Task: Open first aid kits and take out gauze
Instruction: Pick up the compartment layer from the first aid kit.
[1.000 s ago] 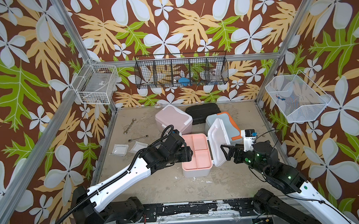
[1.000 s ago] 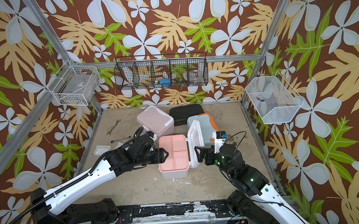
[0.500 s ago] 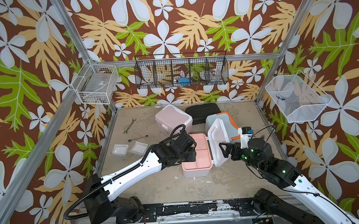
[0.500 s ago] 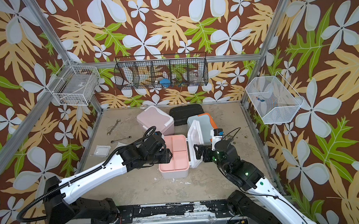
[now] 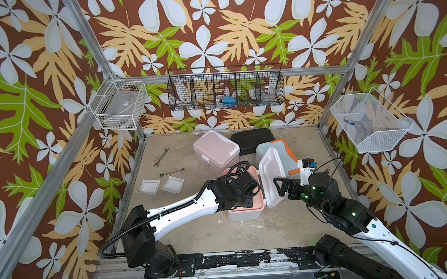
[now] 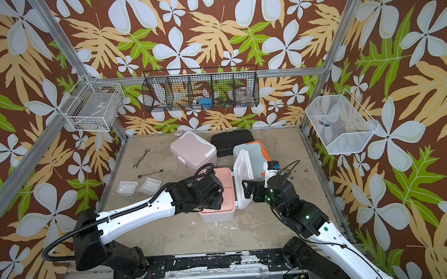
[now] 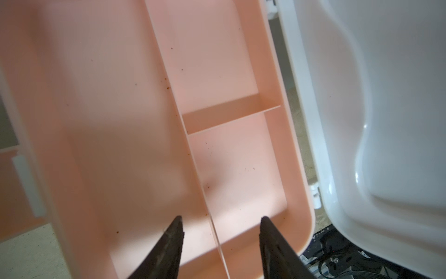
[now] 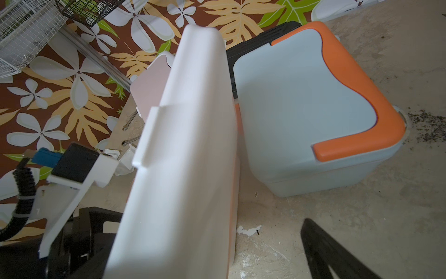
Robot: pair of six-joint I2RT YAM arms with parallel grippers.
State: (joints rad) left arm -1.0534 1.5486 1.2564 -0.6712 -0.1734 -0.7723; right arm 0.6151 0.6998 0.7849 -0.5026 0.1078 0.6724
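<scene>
Three first aid kits sit mid-table in both top views. The pink kit [image 5: 216,151] stands closed at the back, with a white band and latch on its front. The blue-and-orange kit [image 5: 272,153] is also closed; its pale blue lid carries a curved orange handle. In front of them the white-and-peach kit is open. Its peach tray [image 5: 257,208] lies exposed inside a white base, and its white lid [image 5: 272,179] stands nearly upright on the side toward the right arm, just beside the blue-and-orange kit.

The wrist view shows the tray split by thin walls into one long compartment and two shorter ones, with brown specks on their floors. The left gripper [image 7: 220,218] hangs over the tray with its two dark fingers apart, one on each side of the long divider, clamping nothing.

The right gripper [image 5: 279,187] sits at the lid's outer face, spread wide. One finger [image 8: 325,253] shows in its wrist view, clear of the lid; the lid hides the other.

Two gauze packets [image 5: 148,186] [image 5: 172,184] lie side by side on the table [image 5: 196,234] near its left edge, well apart from the kits. Each is a flat white square in crinkled clear wrap. A wrench [image 5: 171,172] lies just behind them.
</scene>
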